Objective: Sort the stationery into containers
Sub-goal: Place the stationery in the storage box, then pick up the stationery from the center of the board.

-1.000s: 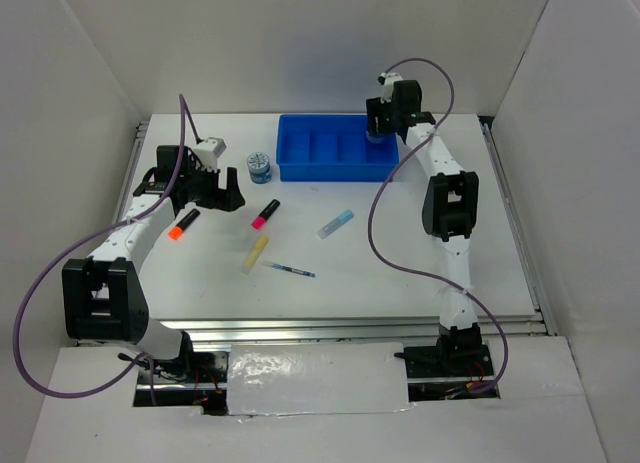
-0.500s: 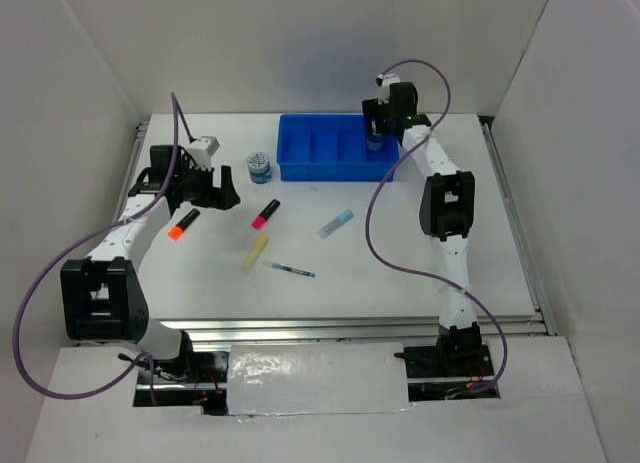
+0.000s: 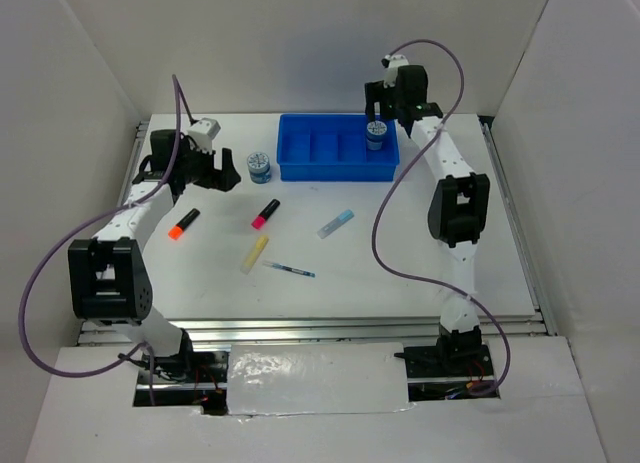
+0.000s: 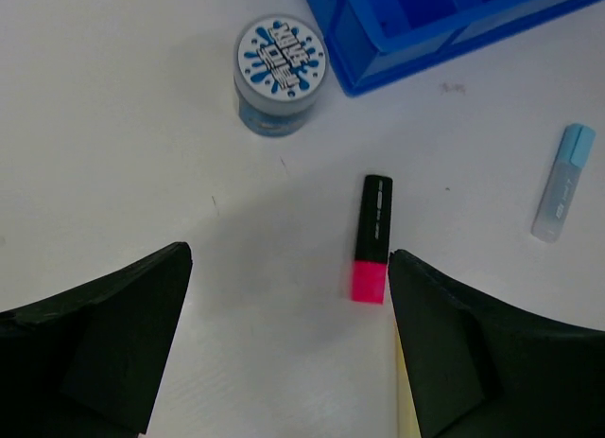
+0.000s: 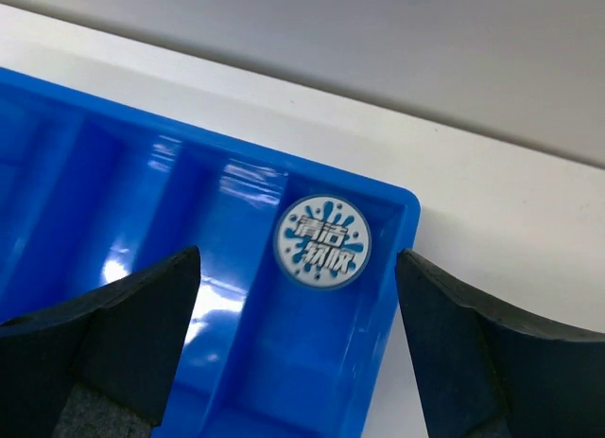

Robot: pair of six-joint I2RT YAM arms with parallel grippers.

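Observation:
The blue tray (image 3: 338,148) stands at the back of the table. One patterned jar stands in its rightmost compartment, also in the right wrist view (image 5: 322,240). My right gripper (image 3: 379,113) hangs open and empty above it (image 5: 295,268). My left gripper (image 3: 222,171) is open and empty above the table (image 4: 288,258), left of the second jar (image 3: 259,165) (image 4: 279,71). The pink highlighter (image 3: 265,214) (image 4: 371,237), orange highlighter (image 3: 183,224), pale yellow highlighter (image 3: 255,253), light blue highlighter (image 3: 336,223) (image 4: 561,183) and blue pen (image 3: 290,270) lie loose on the table.
White walls close in the table at the back and both sides. Metal rails (image 3: 133,168) run along the left and right table edges. Purple cables loop off both arms. The tray's other compartments (image 5: 142,201) hold nothing that I can see.
My right gripper has let go of the jar in the tray's rightmost compartment and risen above it. My left gripper has moved a little toward the back of the table.

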